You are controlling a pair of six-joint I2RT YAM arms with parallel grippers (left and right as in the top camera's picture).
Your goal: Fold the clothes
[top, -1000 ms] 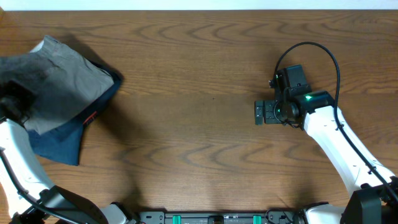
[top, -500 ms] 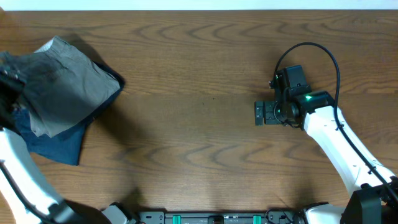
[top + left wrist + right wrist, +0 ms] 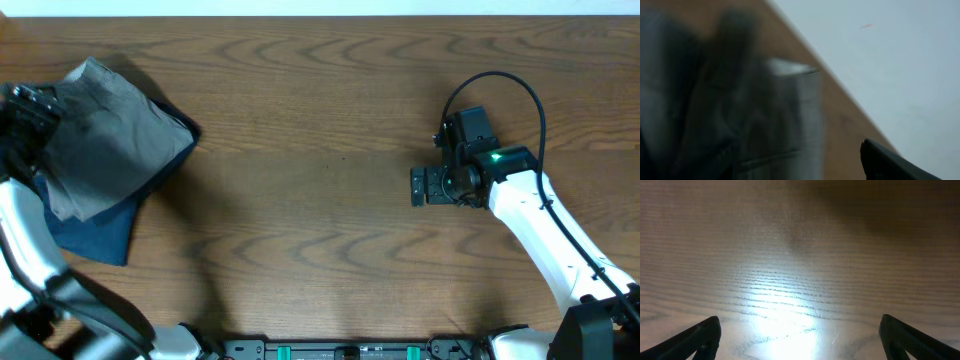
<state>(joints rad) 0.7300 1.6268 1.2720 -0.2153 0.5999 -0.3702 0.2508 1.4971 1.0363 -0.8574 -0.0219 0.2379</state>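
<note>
Underneath, blue garment (image 3: 95, 235), grey shorts (image 3: 110, 140) atop

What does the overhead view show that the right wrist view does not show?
Only overhead: grey shorts lying on a dark blue cloth, the left hand at their edge, and the whole right arm. Only right wrist: fingertips spread wide apart, seen close up, and bright glare on the wood. Both: the right hand and the bare brown table.
</note>
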